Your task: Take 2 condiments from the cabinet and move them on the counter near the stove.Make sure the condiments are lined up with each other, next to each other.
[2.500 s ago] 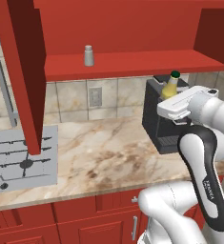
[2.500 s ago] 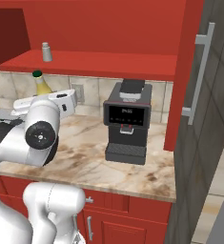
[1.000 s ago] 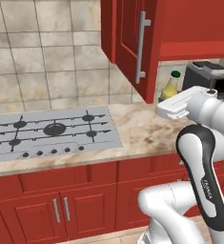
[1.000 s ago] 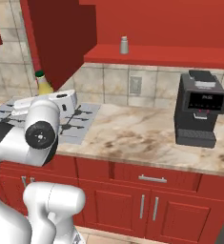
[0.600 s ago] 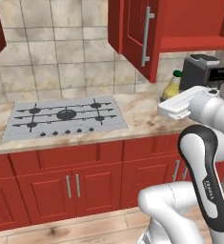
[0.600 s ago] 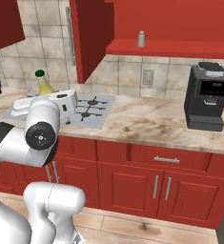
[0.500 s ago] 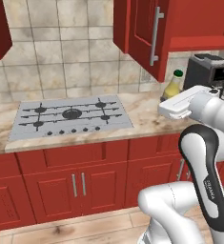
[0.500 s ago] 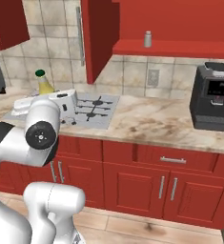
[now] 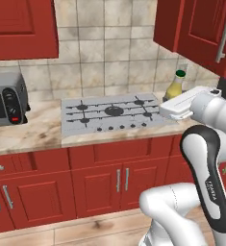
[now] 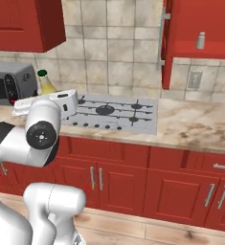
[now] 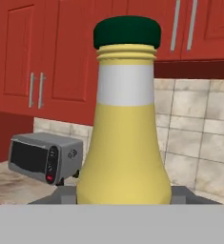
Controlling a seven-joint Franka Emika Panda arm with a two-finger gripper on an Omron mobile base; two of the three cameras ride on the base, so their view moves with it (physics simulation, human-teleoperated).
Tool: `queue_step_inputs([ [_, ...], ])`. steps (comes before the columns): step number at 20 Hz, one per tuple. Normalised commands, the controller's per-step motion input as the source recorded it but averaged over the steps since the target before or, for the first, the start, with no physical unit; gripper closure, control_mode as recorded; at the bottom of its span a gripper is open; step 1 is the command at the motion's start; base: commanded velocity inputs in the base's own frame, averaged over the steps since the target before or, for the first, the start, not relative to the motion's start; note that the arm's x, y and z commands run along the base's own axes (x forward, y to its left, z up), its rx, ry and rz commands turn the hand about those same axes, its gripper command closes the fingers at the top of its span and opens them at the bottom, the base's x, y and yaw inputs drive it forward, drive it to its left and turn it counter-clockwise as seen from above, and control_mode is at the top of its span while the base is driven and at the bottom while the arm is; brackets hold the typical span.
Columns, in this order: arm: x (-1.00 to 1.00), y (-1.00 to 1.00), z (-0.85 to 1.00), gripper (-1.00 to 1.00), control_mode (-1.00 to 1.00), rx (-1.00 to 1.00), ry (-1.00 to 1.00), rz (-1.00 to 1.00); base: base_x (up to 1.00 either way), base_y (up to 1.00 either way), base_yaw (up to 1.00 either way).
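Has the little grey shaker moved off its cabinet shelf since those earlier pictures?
No. The shaker stands on the red cabinet shelf above the wall outlet, as before; it sits elsewhere in the picture only because the base drove along.

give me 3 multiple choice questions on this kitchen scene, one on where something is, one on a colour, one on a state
1. Where is the grey-white shaker?
A. on the stove
B. on the shelf of the open wall cabinet
C. beside the toaster oven

2. What colour is the cap of the yellow bottle?
A. dark green
B. red
C. white

3. What state is the yellow bottle in?
A. lying on the counter
B. standing in the cabinet
C. upright at the gripper, off the counter

Answers:
1. B: the right base view shows it on the red shelf of the wall cabinet, right of the stove.
2. A: the hand view shows a dark green cap above the yellow neck.
3. C: it stands upright at the gripper, above the counter.
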Motion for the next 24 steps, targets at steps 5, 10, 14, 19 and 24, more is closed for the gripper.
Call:
queue_step_inputs([
  [5,0.0,0.0,0.0,1.0,1.0,0.0,0.0,0.0,0.0,0.92,0.0],
  [10,0.0,0.0,0.0,1.0,1.0,0.0,0.0,0.0,0.05,0.87,0.0],
  [14,0.0,0.0,0.0,1.0,1.0,0.0,0.0,0.0,0.13,0.82,0.0],
  [19,0.0,0.0,0.0,1.0,1.0,0.0,0.0,0.0,0.35,0.68,-0.01],
  [24,0.0,0.0,0.0,1.0,1.0,0.0,0.0,0.0,0.6,0.43,-0.03],
])
